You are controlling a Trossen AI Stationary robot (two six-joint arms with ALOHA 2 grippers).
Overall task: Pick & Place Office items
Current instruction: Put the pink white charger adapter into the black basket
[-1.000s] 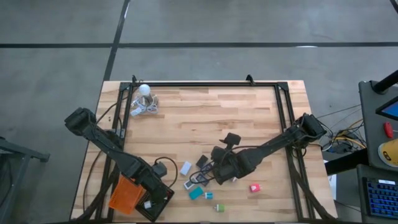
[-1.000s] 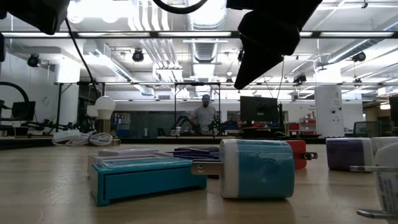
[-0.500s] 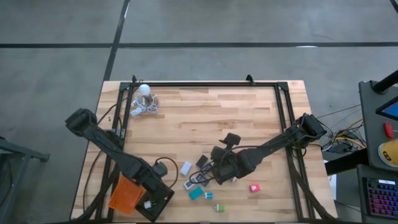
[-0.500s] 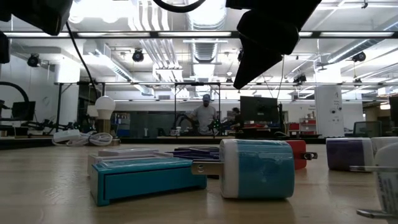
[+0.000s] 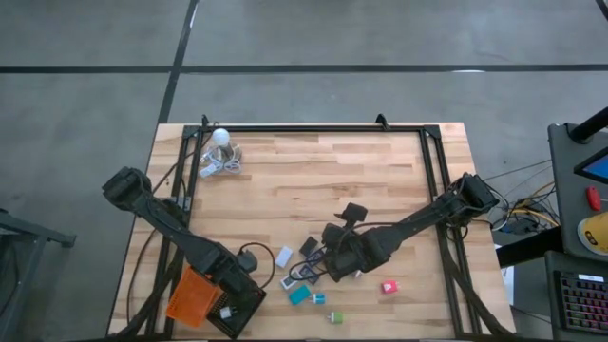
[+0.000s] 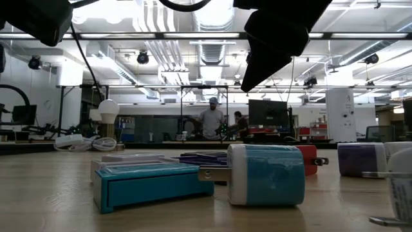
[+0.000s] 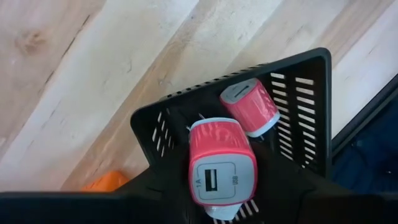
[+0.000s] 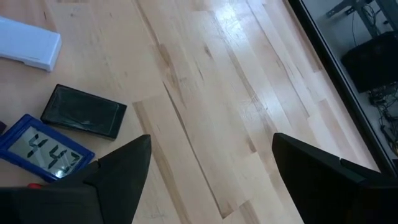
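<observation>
Over the black tray (image 5: pixel 249 306), the left gripper (image 7: pixel 222 186) has barely shifted since a second ago, fingers still clamped on a red charger (image 7: pixel 222 167) above another (image 7: pixel 250 106) already inside, so release looks imminent, while the right gripper (image 8: pixel 211 168) hovers spread and empty beside the cluster.

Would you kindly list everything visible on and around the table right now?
Red chargers: two, red, at the black tray.
Trays: two, orange tray and black tray, table's front left.
Loose items: white block, black piece, blue clock, teal piece, green piece, red piece, mid-front.
Bulb: one, white, far left, with cord.
People: two, room behind.
Left claw: over the black tray.
Right claw: open, above the loose items.
</observation>
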